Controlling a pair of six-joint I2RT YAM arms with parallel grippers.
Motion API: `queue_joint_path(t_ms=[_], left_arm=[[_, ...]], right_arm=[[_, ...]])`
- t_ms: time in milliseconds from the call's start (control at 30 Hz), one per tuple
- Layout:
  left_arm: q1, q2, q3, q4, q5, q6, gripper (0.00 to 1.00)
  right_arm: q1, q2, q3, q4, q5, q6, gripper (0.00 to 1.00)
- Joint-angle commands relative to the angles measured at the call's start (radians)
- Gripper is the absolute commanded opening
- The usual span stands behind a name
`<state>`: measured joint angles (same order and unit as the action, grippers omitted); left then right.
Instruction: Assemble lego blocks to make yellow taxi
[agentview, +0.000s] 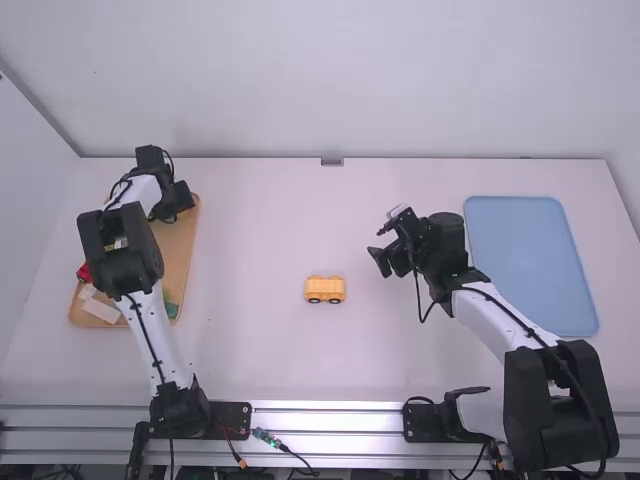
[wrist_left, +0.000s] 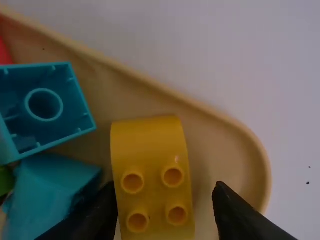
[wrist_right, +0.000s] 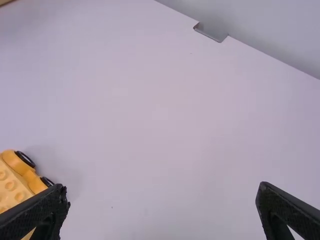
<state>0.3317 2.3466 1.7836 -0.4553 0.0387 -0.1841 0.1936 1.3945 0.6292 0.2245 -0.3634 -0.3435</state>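
In high view, 1 yellow car base w/ 2 wheels visible stands on the white table, approx. in the middle. Trays are 2 pcs: the brown tray on the L side and the blue tray on the R side.

L gripper is above the brown tray. In L wrist view its jaws are apart, one on each side of 1 yellow block w/ 4 studs visible; a gap is seen on one side, so it is not clamped. Near this block are 2 blue blocks, one hollow w/ a round tube. Also 1 red piece and 1 green piece, both cut off by the edge.

R gripper is over the table, between car base and blue tray, jaws wide apart, nothing between. In R wrist view the car base is partly cut off. White pcs under the L arm are partly hidden; exact no. I cannot tell.
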Motion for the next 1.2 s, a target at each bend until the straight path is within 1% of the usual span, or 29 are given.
queue_joint_path(t_ms=[0, 33, 100, 300, 433, 467, 500, 667, 733, 900, 967, 1000, 1033, 1167], left_arm=[[-0.004, 0.001, -0.023, -0.009, -0.003, -0.003, 0.48], [-0.005, 0.001, -0.023, -0.009, -0.003, -0.003, 0.45], [-0.005, 0.001, -0.023, -0.009, -0.003, -0.003, 0.44], [-0.004, 0.001, -0.023, -0.008, -0.006, -0.003, 0.37], [-0.004, 0.001, -0.023, -0.009, -0.006, -0.003, 0.36], [-0.004, 0.001, -0.023, -0.009, -0.006, -0.003, 0.36], [-0.005, 0.001, -0.023, -0.009, -0.006, -0.003, 0.36], [-0.005, 0.001, -0.023, -0.004, -0.006, -0.003, 0.35], [-0.004, 0.001, -0.023, -0.001, -0.006, -0.002, 0.26], [-0.005, 0.000, -0.010, -0.016, -0.006, -0.002, 0.18], [-0.005, -0.002, 0.010, -0.041, -0.006, -0.002, 0.12], [-0.005, -0.002, 0.025, -0.059, -0.006, -0.003, 0.10], [-0.005, -0.003, 0.044, -0.082, -0.006, -0.002, 0.03], [-0.005, -0.012, 0.103, -0.151, -0.006, -0.001, 0.02]], right_arm=[[0.002, -0.024, 0.027, -0.002, -0.002, 0.003, 0.99], [0.002, -0.024, 0.027, -0.002, -0.002, 0.003, 0.99], [0.002, -0.024, 0.027, -0.002, -0.002, 0.003, 0.99], [0.002, -0.024, 0.027, -0.006, -0.002, 0.003, 0.99], [0.002, -0.024, 0.027, -0.005, -0.002, 0.003, 0.99], [0.002, -0.024, 0.027, -0.005, -0.002, 0.003, 0.98], [0.002, -0.024, 0.027, -0.005, -0.002, 0.003, 0.99], [0.002, -0.024, 0.027, -0.006, -0.002, 0.003, 0.99], [0.002, -0.024, 0.027, -0.009, -0.002, 0.003, 0.99], [0.003, -0.024, 0.027, -0.013, -0.002, 0.003, 0.99], [0.002, -0.024, 0.027, -0.012, -0.002, 0.003, 0.99], [0.001, -0.024, 0.027, -0.013, -0.002, 0.002, 0.99], [0.001, -0.024, 0.027, -0.013, -0.002, -0.004, 0.99], [0.002, -0.024, 0.027, -0.011, -0.002, -0.005, 0.99]])
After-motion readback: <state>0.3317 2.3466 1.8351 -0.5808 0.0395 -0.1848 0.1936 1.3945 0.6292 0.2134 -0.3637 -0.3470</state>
